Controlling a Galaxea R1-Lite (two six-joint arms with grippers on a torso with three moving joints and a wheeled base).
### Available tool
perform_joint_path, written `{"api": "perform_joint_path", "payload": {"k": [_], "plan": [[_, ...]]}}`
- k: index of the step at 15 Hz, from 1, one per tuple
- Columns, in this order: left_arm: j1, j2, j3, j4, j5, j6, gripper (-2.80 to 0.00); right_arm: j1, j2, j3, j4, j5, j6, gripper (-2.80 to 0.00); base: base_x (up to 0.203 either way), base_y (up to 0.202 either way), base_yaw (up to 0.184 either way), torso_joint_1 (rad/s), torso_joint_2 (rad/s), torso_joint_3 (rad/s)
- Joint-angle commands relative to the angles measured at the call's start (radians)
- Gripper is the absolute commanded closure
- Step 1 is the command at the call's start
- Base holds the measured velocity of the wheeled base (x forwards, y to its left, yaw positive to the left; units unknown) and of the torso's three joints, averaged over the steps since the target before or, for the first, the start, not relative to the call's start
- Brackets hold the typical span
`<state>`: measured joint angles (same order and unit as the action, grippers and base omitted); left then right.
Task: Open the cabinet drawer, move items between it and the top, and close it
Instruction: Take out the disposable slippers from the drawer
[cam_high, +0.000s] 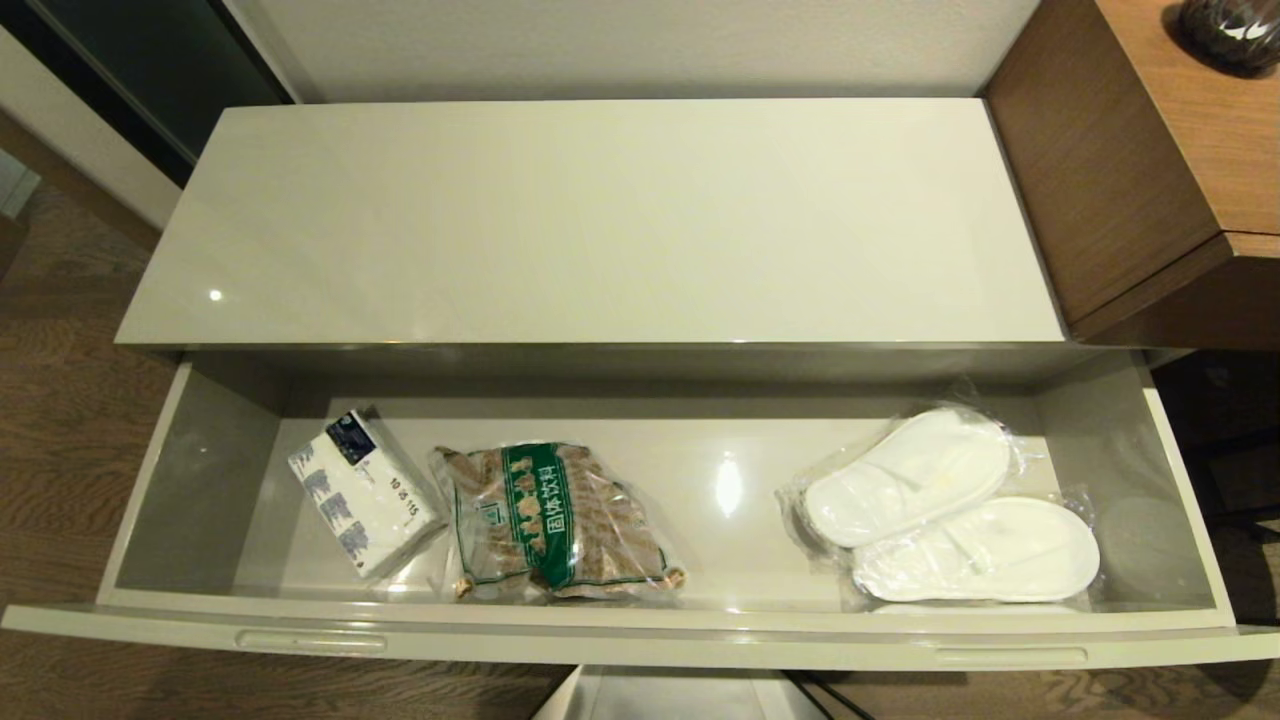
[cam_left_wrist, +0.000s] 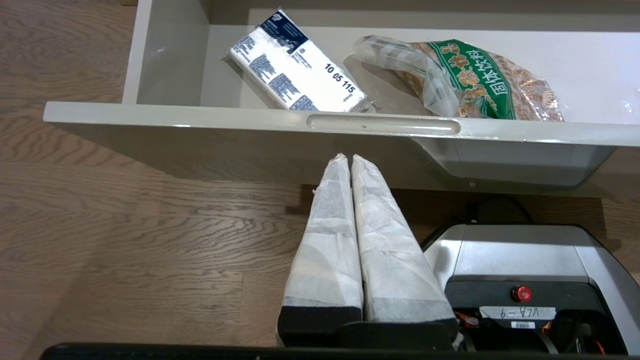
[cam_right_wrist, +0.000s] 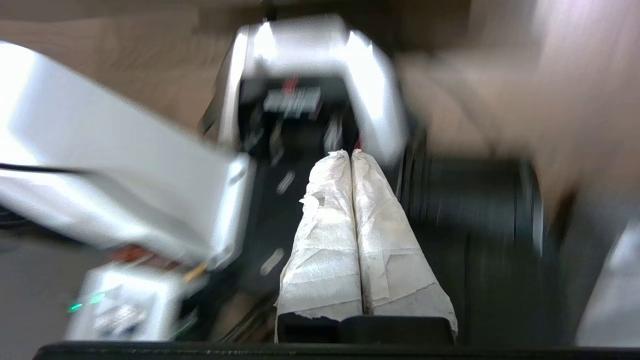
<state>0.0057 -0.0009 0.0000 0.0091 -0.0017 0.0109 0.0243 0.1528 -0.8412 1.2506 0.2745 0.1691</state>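
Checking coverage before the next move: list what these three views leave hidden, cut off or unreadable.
- Head view: neither arm appears; the cabinet drawer front runs off both side edges.
- Head view: the lower slipper sits partly behind the drawer's front rim, and the upper slipper overlaps it.
- Left wrist view: the left gripper shows below the drawer; the brown-pieces bag is partly hidden by the rim.
- Right wrist view: motion blur; only the right gripper reads.

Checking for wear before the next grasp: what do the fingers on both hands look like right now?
Left hand and right hand look alike: two long tapering fingers wrapped in wrinkled white tape, set in a black base. The right hand's wrap looks slightly yellowed and frayed at the edges.
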Motion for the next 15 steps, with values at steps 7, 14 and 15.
{"api": "perform_joint_path", "payload": {"k": [7, 14, 15], "plan": [[0.0, 0.0, 0.0, 0.0, 0.0, 0.0, 0.0, -0.02, -0.178, 0.71, -1.118, -0.175, -0.09, 0.0, 0.0, 0.0, 0.0, 0.0, 0.0, 0.0], [0.0, -0.001, 0.0, 0.0, 0.0, 0.0, 0.0, -0.021, -0.179, 0.844, -1.291, -0.279, -0.171, 0.0, 0.0, 0.0, 0.0, 0.0, 0.0, 0.0], [0.002, -0.001, 0.0, 0.0, 0.0, 0.0, 0.0, -0.021, -0.179, 0.844, -1.254, -0.286, -0.171, 0.0, 0.0, 0.0, 0.0, 0.0, 0.0, 0.0]]}}
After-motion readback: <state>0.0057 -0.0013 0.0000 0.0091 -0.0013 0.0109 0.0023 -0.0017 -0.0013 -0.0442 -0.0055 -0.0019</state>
